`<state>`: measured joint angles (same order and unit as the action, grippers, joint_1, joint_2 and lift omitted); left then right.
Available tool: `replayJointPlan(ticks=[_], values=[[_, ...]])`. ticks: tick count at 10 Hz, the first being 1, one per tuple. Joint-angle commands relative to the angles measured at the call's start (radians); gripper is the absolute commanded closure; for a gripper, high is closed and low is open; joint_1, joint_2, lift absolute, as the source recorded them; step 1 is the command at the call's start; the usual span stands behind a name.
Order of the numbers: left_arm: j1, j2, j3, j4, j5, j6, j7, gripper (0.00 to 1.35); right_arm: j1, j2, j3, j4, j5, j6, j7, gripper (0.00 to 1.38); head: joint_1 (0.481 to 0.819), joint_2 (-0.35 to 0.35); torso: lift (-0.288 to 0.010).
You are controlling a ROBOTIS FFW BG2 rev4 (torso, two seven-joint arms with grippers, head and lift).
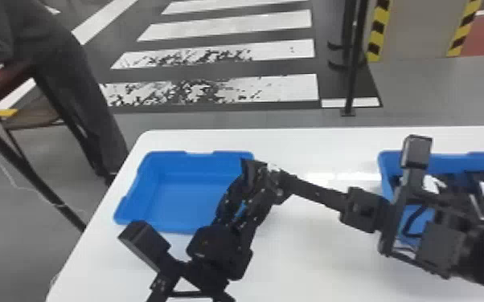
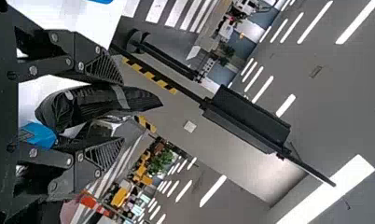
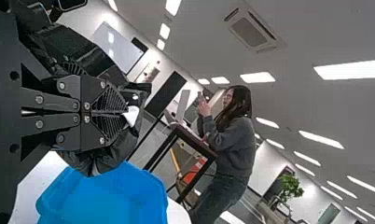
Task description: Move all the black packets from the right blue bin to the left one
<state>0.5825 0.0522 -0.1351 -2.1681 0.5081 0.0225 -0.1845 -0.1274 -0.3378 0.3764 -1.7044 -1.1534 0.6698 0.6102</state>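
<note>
head view, right tool [image 1: 282, 180] angled leftward, pinching black packet [image 3: 125, 142], left tool [image 1: 253, 182] tilted up, wide around it

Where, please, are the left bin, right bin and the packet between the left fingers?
Left bin [image 1: 189, 200]: head view, inner floor.
Right bin [image 1: 450, 162]: head view, far wall.
Packet [image 2: 90, 102]: left wrist view, wrinkled side.

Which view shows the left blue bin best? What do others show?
The head view: it shows most of the left blue bin, inside and rim. The right wrist view shows part. The left wrist view shows blue patches; whether they are this bin, I cannot tell.
</note>
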Motion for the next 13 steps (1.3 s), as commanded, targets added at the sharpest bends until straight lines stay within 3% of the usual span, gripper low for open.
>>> replayJointPlan(ticks=[1, 4, 5, 6, 7, 8, 9, 10, 11, 13], values=[[0.014, 0.005, -0.014, -0.022, -0.018, -0.013, 0.048, 1.22, 0.000, 0.000, 0.001, 0.000, -0.003, 0.000, 0.000, 1.20, 0.695, 0.216, -0.140], [0.024, 0.003, -0.014, -0.025, -0.057, -0.067, 0.071, 1.21, 0.000, 0.000, 0.001, 0.012, -0.005, -0.010, 0.000, 1.20, 0.695, 0.233, -0.140], [0.024, 0.003, -0.014, -0.025, -0.059, -0.074, 0.071, 1.21, 0.000, 0.000, 0.003, 0.007, -0.003, -0.027, 0.000, 1.16, 0.695, 0.235, -0.140], [0.026, 0.003, -0.014, -0.025, -0.059, -0.082, 0.071, 1.21, 0.002, 0.000, 0.001, 0.010, -0.003, -0.049, 0.000, 1.02, 0.695, 0.235, -0.140], [0.026, 0.003, -0.012, -0.025, -0.061, -0.084, 0.071, 1.21, 0.005, -0.001, -0.001, 0.012, -0.001, -0.059, 0.000, 0.57, 0.695, 0.234, -0.140], [0.029, 0.003, -0.012, -0.025, -0.063, -0.089, 0.071, 1.21, 0.007, -0.001, -0.001, 0.012, -0.005, -0.071, 0.000, 0.03, 0.695, 0.232, -0.140], [0.026, 0.003, -0.010, -0.025, -0.065, -0.091, 0.071, 1.21, 0.010, 0.000, -0.001, 0.012, -0.007, -0.078, 0.000, 0.00, 0.695, 0.230, -0.140], [0.019, 0.000, 0.002, -0.025, -0.089, -0.091, 0.073, 1.21, 0.012, -0.001, -0.001, 0.017, -0.015, -0.088, 0.000, 0.07, 0.695, 0.229, -0.140], [0.011, -0.003, 0.025, -0.005, -0.151, -0.099, 0.088, 1.21, 0.019, 0.000, -0.009, 0.015, -0.017, -0.093, 0.000, 0.05, 0.695, 0.231, -0.140], [-0.099, -0.026, 0.101, 0.203, -0.321, -0.163, 0.129, 1.21, 0.046, 0.000, -0.041, 0.002, -0.017, -0.098, 0.002, 0.06, 0.695, 0.245, -0.140]])
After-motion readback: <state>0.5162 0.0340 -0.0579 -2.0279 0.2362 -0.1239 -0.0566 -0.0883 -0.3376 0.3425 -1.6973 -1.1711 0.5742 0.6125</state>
